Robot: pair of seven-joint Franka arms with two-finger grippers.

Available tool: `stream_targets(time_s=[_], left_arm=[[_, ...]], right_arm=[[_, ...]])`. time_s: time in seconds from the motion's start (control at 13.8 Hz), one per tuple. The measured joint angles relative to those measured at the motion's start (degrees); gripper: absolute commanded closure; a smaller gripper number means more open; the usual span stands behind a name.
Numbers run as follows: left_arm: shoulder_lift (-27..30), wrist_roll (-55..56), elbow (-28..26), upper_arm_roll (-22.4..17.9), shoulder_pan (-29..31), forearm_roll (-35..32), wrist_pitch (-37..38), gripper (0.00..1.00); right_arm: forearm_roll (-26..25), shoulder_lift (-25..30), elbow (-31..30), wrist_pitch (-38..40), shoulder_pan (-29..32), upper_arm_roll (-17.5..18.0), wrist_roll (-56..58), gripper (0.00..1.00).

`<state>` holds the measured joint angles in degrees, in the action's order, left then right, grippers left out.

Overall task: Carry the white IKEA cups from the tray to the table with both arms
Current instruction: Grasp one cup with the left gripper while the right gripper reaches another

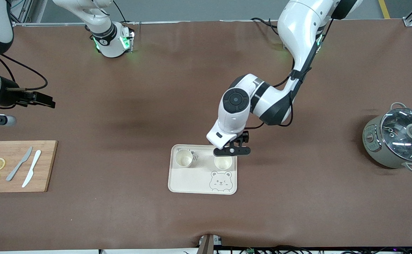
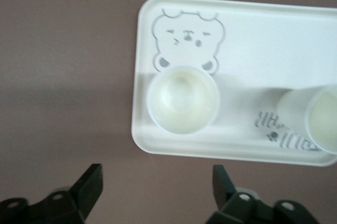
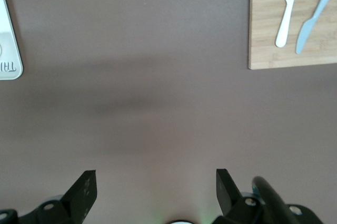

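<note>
Both cups (image 1: pixel 184 157) (image 1: pixel 223 162) stood on the tray (image 1: pixel 192 180).
Left gripper (image 1: pixel 232 151) hung spread over one cup; the right gripper hung spread over bare surface (image 3: pixel 158 103).

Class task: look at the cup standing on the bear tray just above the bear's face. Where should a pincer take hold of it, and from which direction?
Grip the cup across its round rim, coming straight down from above. It stands upright and open on the tray, has no handle, and tapers downward, so the rim is its widest hold. The left pincer hangs open just above it.
</note>
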<state>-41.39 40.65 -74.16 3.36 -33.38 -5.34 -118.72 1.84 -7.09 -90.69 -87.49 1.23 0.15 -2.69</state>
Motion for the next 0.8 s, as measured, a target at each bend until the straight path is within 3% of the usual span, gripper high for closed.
stream_targets(time_s=[0.29,0.51,0.8], left_arm=[[-2.84,-0.09,-0.06,-0.12,3.69,-0.05,-4.72,0.25],[-5.98,0.14,-0.07,-0.06,3.64,-0.05,-8.88,0.25],[-6.66,0.88,0.01,0.19,3.17,2.08,-10.52,0.34]], right_arm=[[4.22,-5.11,-0.02,-6.00,-1.04,0.03,-0.10,0.00],[4.77,-8.95,-0.03,-12.04,-2.38,0.05,-0.23,0.00],[4.79,-13.29,0.82,-16.44,-7.35,0.12,-4.10,0.00]])
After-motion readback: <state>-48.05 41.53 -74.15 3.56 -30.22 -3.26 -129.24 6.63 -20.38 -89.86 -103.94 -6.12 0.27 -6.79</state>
